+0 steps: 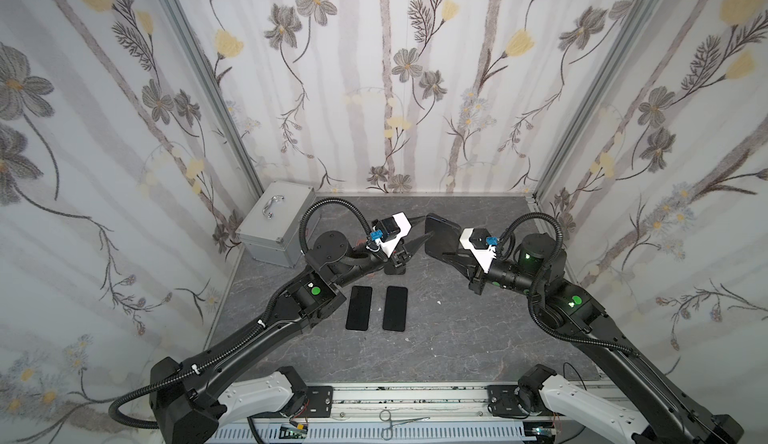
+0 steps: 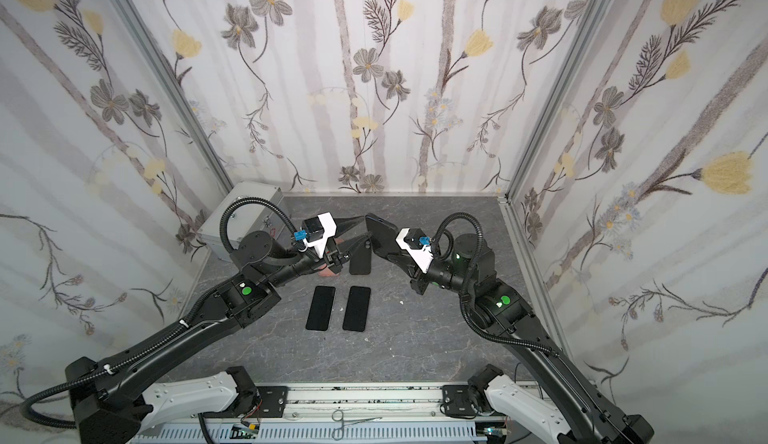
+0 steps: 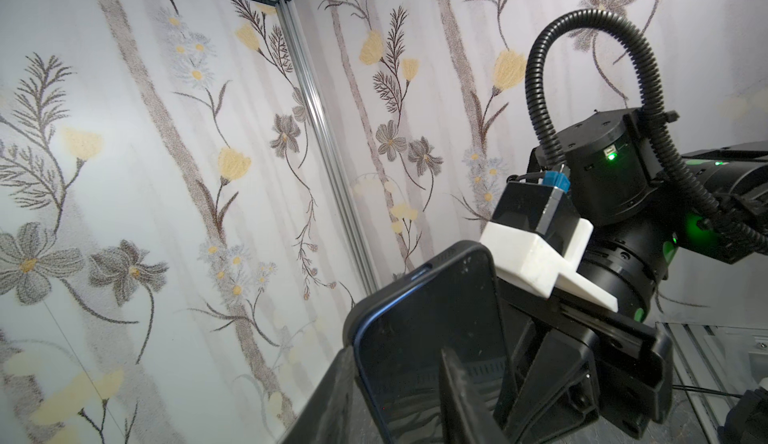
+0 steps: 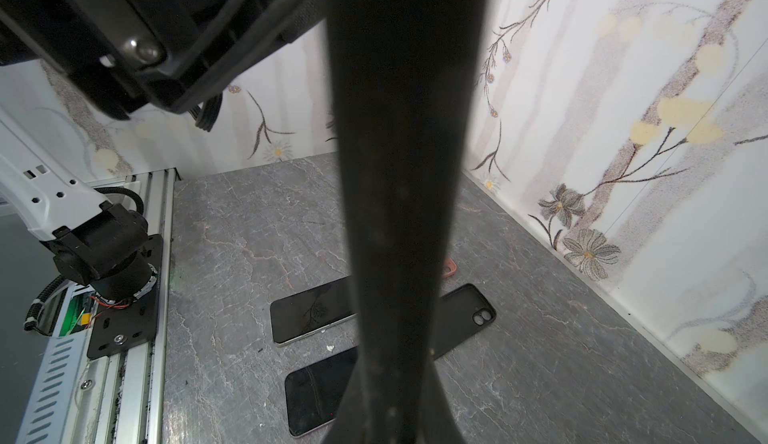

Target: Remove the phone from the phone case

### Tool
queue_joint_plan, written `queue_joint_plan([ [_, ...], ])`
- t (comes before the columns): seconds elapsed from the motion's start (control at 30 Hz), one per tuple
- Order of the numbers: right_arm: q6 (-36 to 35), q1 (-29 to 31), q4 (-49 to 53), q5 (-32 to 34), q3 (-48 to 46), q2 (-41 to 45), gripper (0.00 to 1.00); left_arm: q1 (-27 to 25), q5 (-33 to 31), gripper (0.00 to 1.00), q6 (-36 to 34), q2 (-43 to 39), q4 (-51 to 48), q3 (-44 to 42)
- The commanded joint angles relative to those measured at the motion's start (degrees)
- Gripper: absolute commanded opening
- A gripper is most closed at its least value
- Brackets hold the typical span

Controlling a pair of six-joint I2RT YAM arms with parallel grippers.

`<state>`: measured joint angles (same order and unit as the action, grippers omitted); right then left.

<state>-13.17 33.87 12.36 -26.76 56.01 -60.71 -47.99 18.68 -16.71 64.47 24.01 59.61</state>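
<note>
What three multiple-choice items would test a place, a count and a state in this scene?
1. Where does the box stand on the table?
A. back left corner
B. front right corner
C. centre

2. How many phones lie flat on the table?
A. one
B. two
C. four

3. In what state is the cased phone?
A. lying on the table
B. held in the air by the right gripper
C. shut inside the box

Key:
1 A: in both top views the box sits at the far end of the left wall.
2 B: two phones lie side by side, screens up.
3 B: the right gripper clamps the cased phone above the table.
</note>
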Motion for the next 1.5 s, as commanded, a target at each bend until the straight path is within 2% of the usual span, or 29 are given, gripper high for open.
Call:
queue_joint_plan([
  [0.0, -2.1, 0.5, -1.1, -0.9, 0.9, -0.8, 0.0, 0.0, 1.4, 0.35, -0.1, 0.3, 1.2, 0.8],
  [0.57, -7.1, 4.5, 1.7, 0.8, 2.5, -2.0, 0.0, -0.1, 2.1, 0.35, 0.2, 1.8, -0.3, 0.8],
  [0.77, -5.2, 4.7, 0.1, 2.6, 1.5, -1.0, 0.0, 0.0, 4.4, 0.32, 0.9, 1.6, -1.3, 0.7],
  [1.13, -3.2, 3.1, -0.6, -1.2, 2.3, 0.5, 0.0, 0.4, 21.0, 0.23, 4.4, 2.1, -5.6, 1.8],
  [1.27, -2.8, 1.9, -0.4, -4.1, 2.8, 0.6, 0.0, 1.1, 25.5, 0.2, 5.6, 2.8, -6.9, 2.2],
  [1.47, -3.1, 0.8, 2.1, -5.7, 4.1, -0.4, 0.0, 1.4, 28.3, 0.2, 5.9, 4.1, -9.0, 3.0],
])
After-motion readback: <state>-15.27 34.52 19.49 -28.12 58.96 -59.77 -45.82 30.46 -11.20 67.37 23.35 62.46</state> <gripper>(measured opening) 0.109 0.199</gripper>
